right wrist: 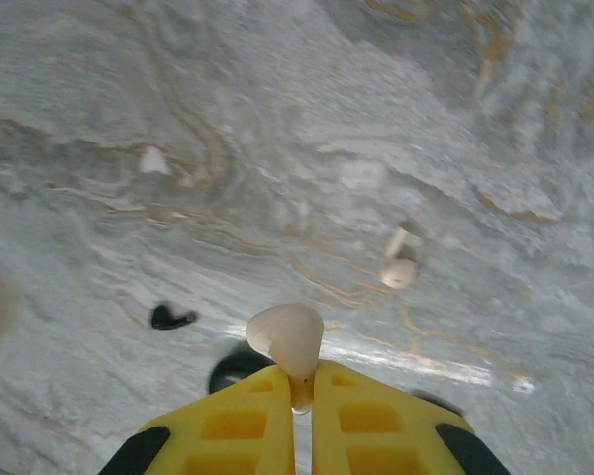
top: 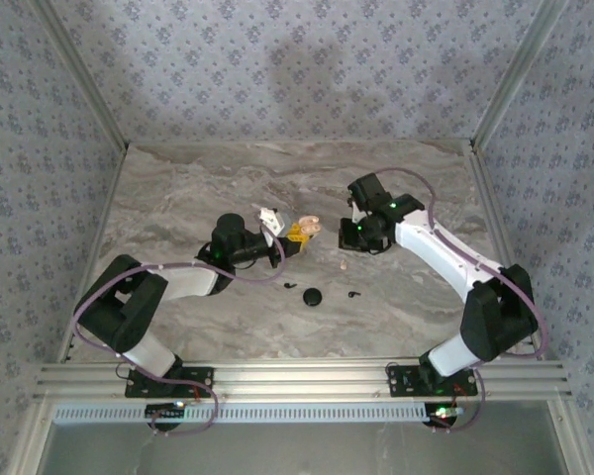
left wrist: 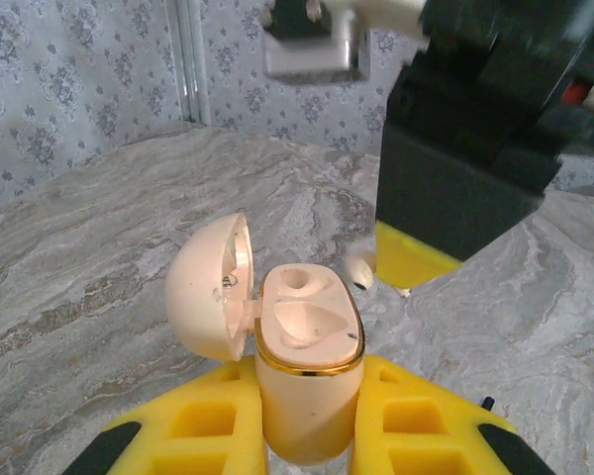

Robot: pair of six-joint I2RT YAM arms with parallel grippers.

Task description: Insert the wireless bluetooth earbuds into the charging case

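So at this point you were maybe a third of the way in, I'd say. Your left claw (left wrist: 307,408) was clamped around the case (left wrist: 307,332), holding it upright with the lid (left wrist: 206,289) flipped open to one side. Both wells looked empty, so nothing was seated yet. Your right claw (right wrist: 299,384) was pinched tight on one cream bud (right wrist: 285,336) by its stem, with the head sticking out past the fingertips. In the left wrist view that bud hovered just beside the case's open top, near but not touching. The other cream bud (right wrist: 400,265) lay loose on the table (right wrist: 495,119), well apart from the case. Two little black buds (right wrist: 170,317) and a black puck (top: 312,296) sat nearby too, but they didn't match this case, so I'd have left them alone. Left to do: drop the held bud into its well, fetch the second one, seat that, and probably shut the lid.
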